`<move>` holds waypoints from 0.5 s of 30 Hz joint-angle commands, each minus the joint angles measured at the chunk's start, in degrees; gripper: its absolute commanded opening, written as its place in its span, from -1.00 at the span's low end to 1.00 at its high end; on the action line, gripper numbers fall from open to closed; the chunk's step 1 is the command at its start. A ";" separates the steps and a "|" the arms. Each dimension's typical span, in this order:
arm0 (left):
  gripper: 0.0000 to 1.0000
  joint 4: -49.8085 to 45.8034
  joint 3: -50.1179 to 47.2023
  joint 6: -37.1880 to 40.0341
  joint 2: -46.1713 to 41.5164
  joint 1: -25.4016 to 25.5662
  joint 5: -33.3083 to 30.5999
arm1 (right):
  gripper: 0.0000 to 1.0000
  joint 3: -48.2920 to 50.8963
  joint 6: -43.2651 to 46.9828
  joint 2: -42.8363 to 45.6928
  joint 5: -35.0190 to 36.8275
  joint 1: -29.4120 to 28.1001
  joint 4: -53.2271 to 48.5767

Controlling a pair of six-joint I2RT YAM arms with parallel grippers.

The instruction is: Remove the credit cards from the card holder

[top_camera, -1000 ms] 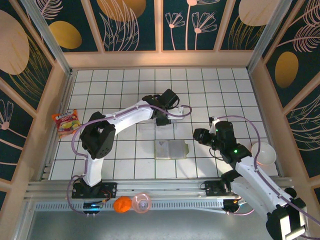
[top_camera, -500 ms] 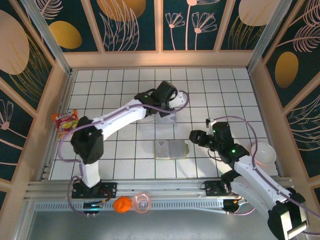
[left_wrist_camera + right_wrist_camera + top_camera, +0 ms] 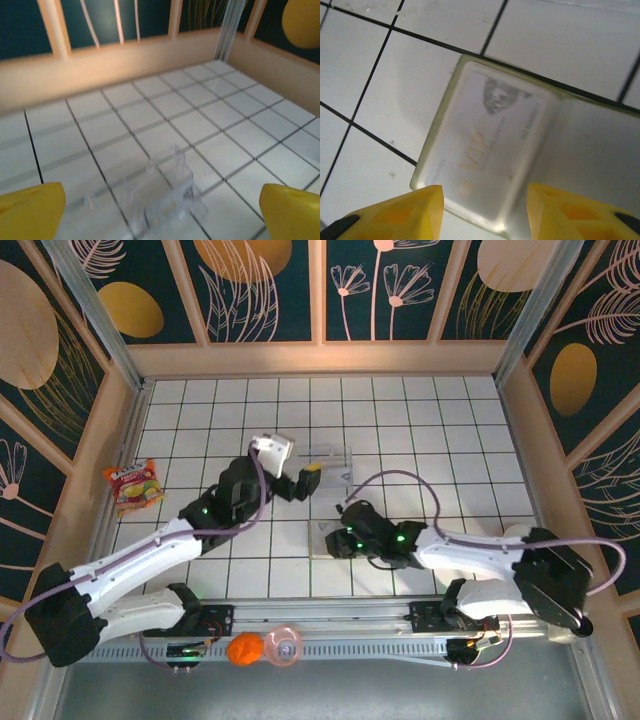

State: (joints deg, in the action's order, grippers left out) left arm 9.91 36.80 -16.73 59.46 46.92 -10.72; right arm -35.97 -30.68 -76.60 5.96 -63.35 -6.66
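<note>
Right gripper (image 3: 484, 200) over glossy rectangular credit card (image 3: 490, 145)

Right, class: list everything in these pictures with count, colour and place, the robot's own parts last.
card holder: one, olive rim, pale inside, open, mid-table.
credit card: one, pale grey, on the card holder.
clear tray: one, transparent, beyond the card holder.
second credit card: one, pale, in that tray.
snack packet: one, red-yellow, left table edge.
orange ball: one, orange, near rail.
pink ring: one, pink, beside the ball.
left gripper: one, yellow tips, jaws open, facing the tray.
right gripper: one, yellow tips, jaws open over the card.
</note>
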 commanded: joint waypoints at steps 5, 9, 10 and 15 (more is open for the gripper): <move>0.98 2.40 -12.45 -16.63 -12.33 -0.84 -1.34 | -0.07 -8.88 2.83 -11.17 10.06 -4.81 -3.10; 0.97 -1.85 -14.65 -18.28 -16.07 -1.20 -2.32 | -0.12 -11.26 2.29 -15.69 11.09 -4.90 -4.76; 0.97 -2.28 -15.43 -18.82 -16.93 -1.23 -2.29 | -0.13 -11.74 2.27 -16.71 11.22 -4.94 -5.13; 0.56 -4.17 -18.62 -21.04 -20.21 -1.43 -1.00 | -0.40 -13.83 0.82 -21.53 12.92 -5.29 -7.60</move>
State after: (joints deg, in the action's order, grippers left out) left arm 7.97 19.75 -35.35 40.40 45.91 -12.40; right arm -48.34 -28.97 -96.20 15.77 -68.07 -10.59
